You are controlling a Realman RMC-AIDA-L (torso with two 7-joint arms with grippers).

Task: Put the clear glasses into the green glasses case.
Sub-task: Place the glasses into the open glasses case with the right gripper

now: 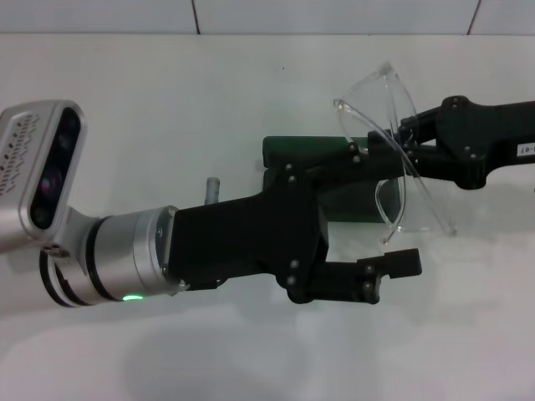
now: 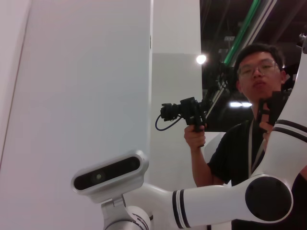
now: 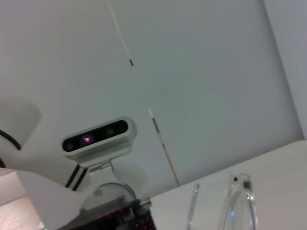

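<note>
Head view is showing the white table (image 1: 167, 109) filling nearly everything, with the left arm lying across the middle and covering much of what is under it. The left gripper (image 1: 384, 209) is hovering over the green glasses case (image 1: 294, 150), its fingers spread wide: one finger (image 1: 391, 266) is showing plainly on the near side, the other is reaching along the case toward the lens. Only the case's far edge and a dark green strip beside the gripper body are showing; whether the case is lying open or closed is impossible to tell. The right gripper (image 1: 394, 138) is coming in from the right edge, its arm cut off there, and is pinching the clear glasses (image 1: 401, 150) at the lens. The glasses are hanging in the air above the case's right end, one thin arm pointing down toward the table. A small grey stub (image 1: 212, 189) is peeking out behind the left arm; what it is cannot be made out.
</note>
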